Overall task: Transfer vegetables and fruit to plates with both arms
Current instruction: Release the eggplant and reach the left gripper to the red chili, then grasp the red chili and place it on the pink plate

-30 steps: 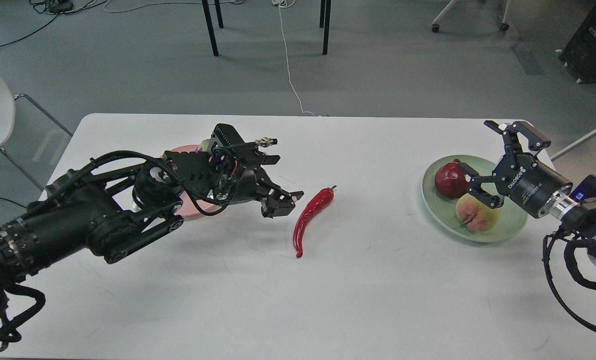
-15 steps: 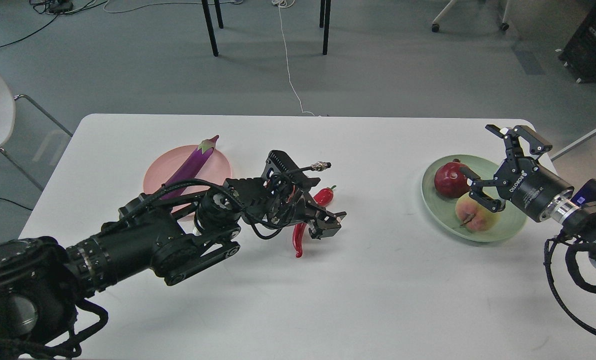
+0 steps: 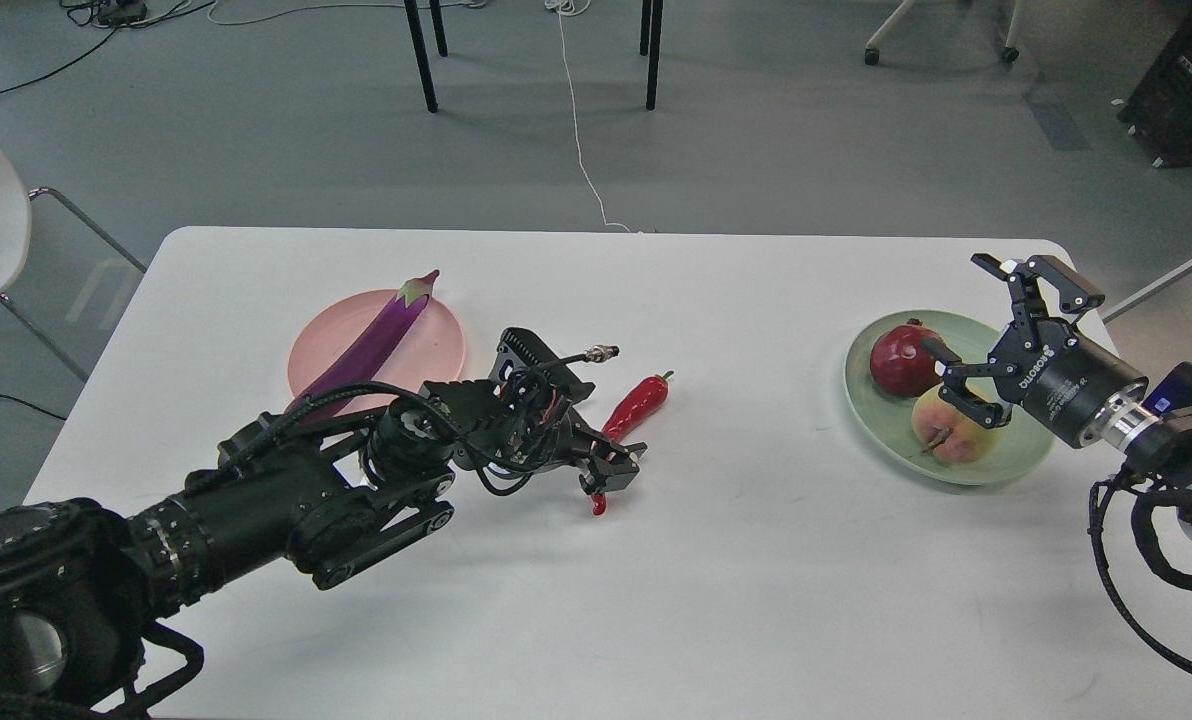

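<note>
Chili (image 3: 634,412) lies on the white table (image 3: 716,560), stem end pointing away from the robot, red body curving back toward the near side. The left gripper (image 3: 611,473) is right down over its lower half, covering that stretch of the pepper, with just the red tip peeking out beneath the fingers. The gripper is dark and seen at a slant here, but the fingers are only around the chili, not yet closed on it.

Behind the left arm, the eggplant (image 3: 371,338) rests diagonally across the pink plate (image 3: 438,345), its pale cap poking over the far rim.

Over on the right, the green plate (image 3: 1016,455) carries both fruits: the pomegranate (image 3: 901,362) on the far side, the peach (image 3: 946,428) touching it on the near side. The right gripper (image 3: 996,330) hangs over that plate, fingers spread wide with nothing between them, one finger reaching over the fruit and the other raised well above the rim.
</note>
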Robot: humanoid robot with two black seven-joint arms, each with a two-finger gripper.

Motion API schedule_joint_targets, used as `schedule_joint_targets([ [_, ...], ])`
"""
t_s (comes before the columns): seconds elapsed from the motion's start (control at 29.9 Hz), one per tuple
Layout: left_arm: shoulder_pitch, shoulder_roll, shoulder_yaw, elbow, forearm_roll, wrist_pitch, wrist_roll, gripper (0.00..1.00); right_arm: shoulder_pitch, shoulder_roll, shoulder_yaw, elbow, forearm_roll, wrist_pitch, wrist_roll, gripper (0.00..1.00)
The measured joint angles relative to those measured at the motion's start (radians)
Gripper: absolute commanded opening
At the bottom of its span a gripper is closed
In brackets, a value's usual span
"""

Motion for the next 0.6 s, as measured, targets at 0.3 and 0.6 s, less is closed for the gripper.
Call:
schedule_joint_targets([
  [0.3,0.002,-0.004,0.000,0.024,0.000,-0.005,-0.035,0.18,0.000,0.001,0.002,0.000,-0.001,0.000,0.000,0.98],
  [0.6,-0.004,0.004,-0.001,0.026,0.000,0.003,-0.039,0.09,0.000,0.002,0.012,0.000,-0.001,0.000,0.000,0.98],
])
